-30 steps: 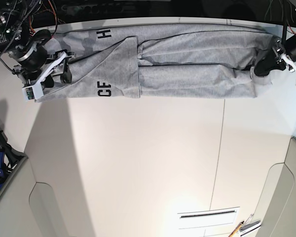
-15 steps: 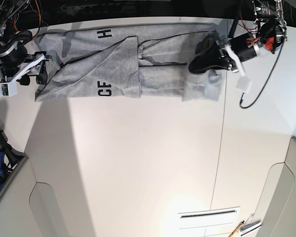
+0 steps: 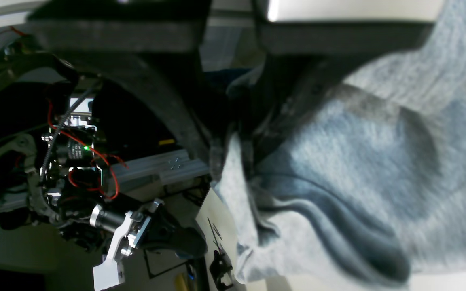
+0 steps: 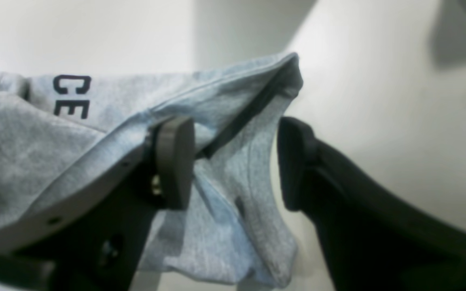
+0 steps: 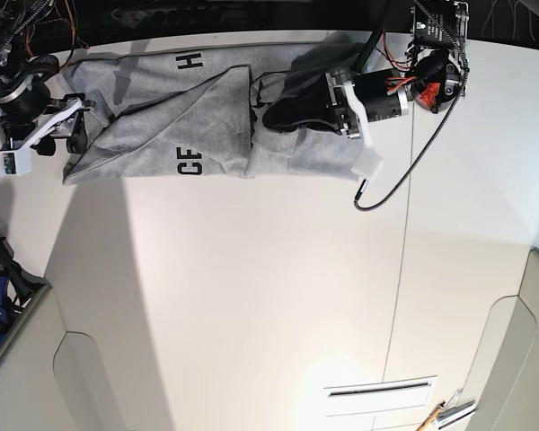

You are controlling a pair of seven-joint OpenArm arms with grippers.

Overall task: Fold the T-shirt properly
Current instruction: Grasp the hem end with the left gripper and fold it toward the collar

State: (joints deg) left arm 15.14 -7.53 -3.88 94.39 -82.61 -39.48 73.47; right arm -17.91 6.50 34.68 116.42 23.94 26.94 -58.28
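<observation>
The heather-grey T-shirt (image 5: 162, 126) lies along the table's far edge, with black letters (image 5: 190, 163) showing near its left part. My left gripper (image 5: 274, 115) is shut on the shirt's right end and holds it doubled back over the middle. In the left wrist view the gripper (image 3: 237, 121) pinches bunched grey cloth (image 3: 358, 161). My right gripper (image 5: 76, 126) is at the shirt's left end. In the right wrist view this gripper (image 4: 236, 161) stands open, with nothing between the fingers and the shirt's left end lying on the table below them.
The white table (image 5: 251, 287) has a seam (image 5: 400, 269) running front to back. A black cable (image 5: 413, 153) hangs from the left arm over the table. Dark gear (image 5: 0, 287) sits off the left edge. Small tools (image 5: 445, 415) lie at the front right.
My left gripper has carried the shirt's right end leftward, from the table's right side to over the shirt's middle. My right gripper drew back a little to the left, then held still.
</observation>
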